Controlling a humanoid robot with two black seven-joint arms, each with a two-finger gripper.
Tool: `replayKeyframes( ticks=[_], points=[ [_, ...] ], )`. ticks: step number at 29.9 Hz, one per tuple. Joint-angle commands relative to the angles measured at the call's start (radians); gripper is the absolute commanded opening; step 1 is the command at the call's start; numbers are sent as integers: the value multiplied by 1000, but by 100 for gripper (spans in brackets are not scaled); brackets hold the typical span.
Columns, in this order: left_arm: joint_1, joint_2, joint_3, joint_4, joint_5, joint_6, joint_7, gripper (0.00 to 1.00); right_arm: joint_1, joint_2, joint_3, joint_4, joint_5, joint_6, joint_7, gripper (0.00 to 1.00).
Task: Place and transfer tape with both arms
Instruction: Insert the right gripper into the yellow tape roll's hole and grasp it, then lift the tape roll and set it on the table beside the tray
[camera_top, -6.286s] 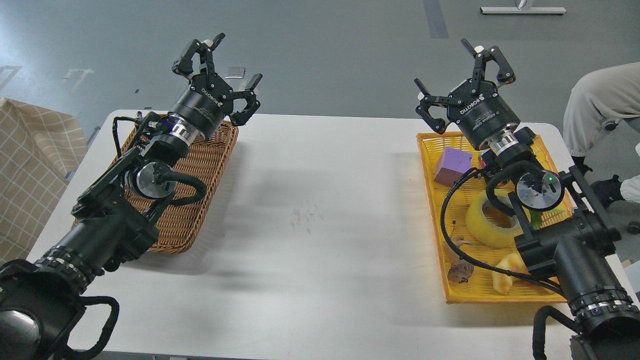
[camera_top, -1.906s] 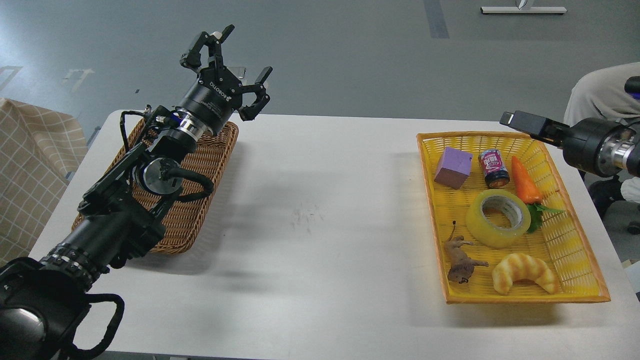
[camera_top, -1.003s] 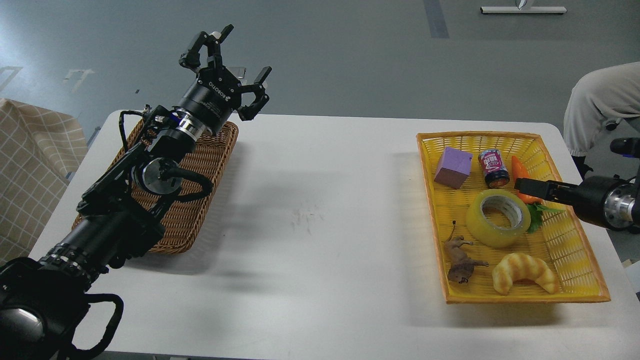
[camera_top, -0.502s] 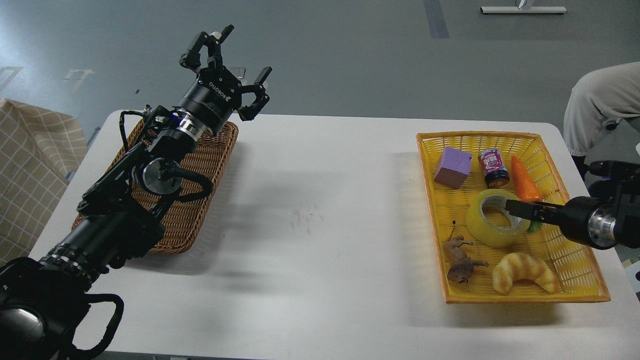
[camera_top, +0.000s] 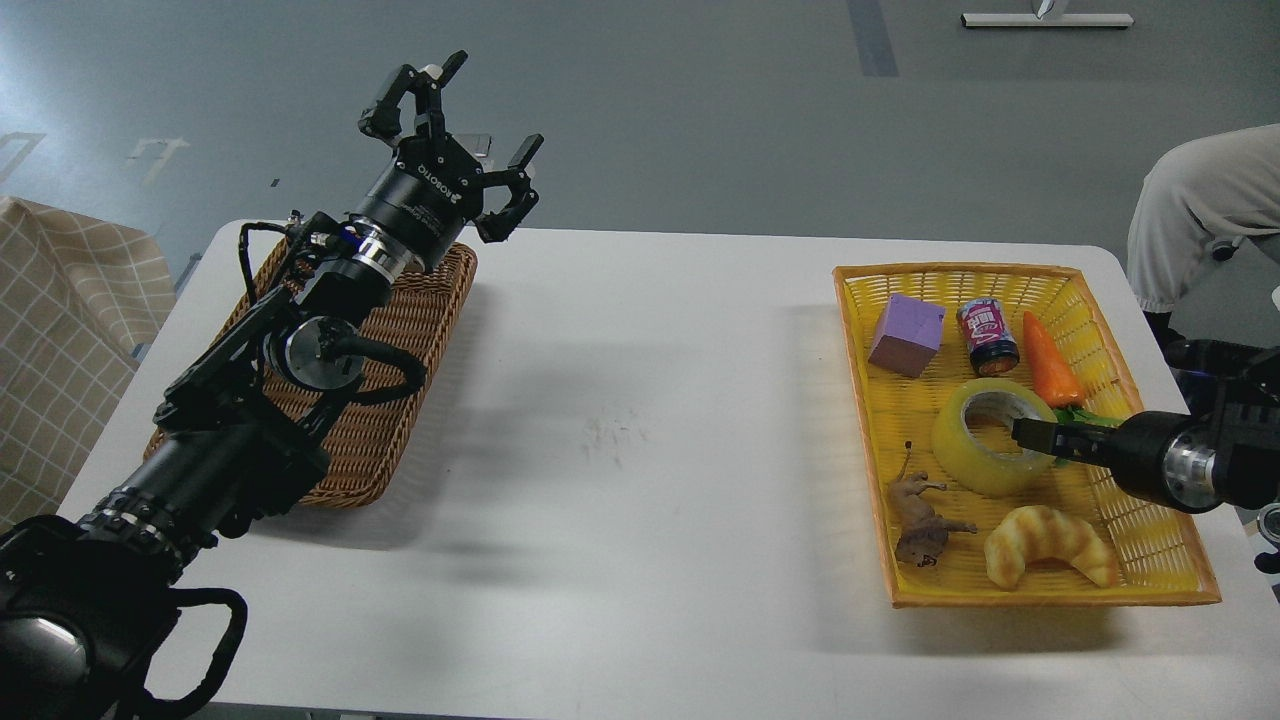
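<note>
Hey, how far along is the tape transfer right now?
Early. Nothing is finished: the tape lies in the yellow basket among the toys. In hand: the right hand reaches in from the right, its tip at the roll's right rim; I can't tell if it grips. Left to do: lifting the roll and passing it to the left hand, open above the wicker basket.

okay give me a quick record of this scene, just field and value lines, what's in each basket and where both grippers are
yellow basket: tape roll, purple block, small can, toy carrot, toy animal, croissant
wicker basket: contents hidden by left arm
right gripper: at the tape roll's core edge, seen side-on
left gripper: open, raised above wicker basket's far end
table: white
</note>
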Motion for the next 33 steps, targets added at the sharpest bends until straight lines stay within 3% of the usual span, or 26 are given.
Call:
replayKeyframes(
  ticks=[1, 5, 10, 11, 13, 14, 16, 19, 33],
  points=[
    [2, -1, 0, 0, 0, 0, 0, 98, 1, 15, 0, -10, 1, 0, -1, 55],
    [2, -1, 0, 0, 0, 0, 0, 98, 3, 28, 0, -31, 1, 0, -1, 55],
    [2, 0, 0, 0, 0, 0, 0, 98, 3, 28, -2, -38, 4, 0, -3, 40],
    [2, 0, 0, 0, 0, 0, 0, 98, 3, 28, -5, -38, 4, 0, -3, 36],
    [2, -1, 0, 0, 0, 0, 0, 98, 3, 23, -14, -38, 5, 0, -4, 15],
    [2, -1, 0, 0, 0, 0, 0, 98, 3, 23, -14, -38, 5, 0, -5, 15],
    [2, -1, 0, 0, 0, 0, 0, 98, 8, 17, -14, -38, 11, 0, -3, 5],
    [2, -1, 0, 0, 0, 0, 0, 98, 24, 19, -14, -24, 14, 0, -3, 0],
    [2, -1, 0, 0, 0, 0, 0, 98, 104, -63, 17, 120, 22, 0, 0, 0]
  ],
)
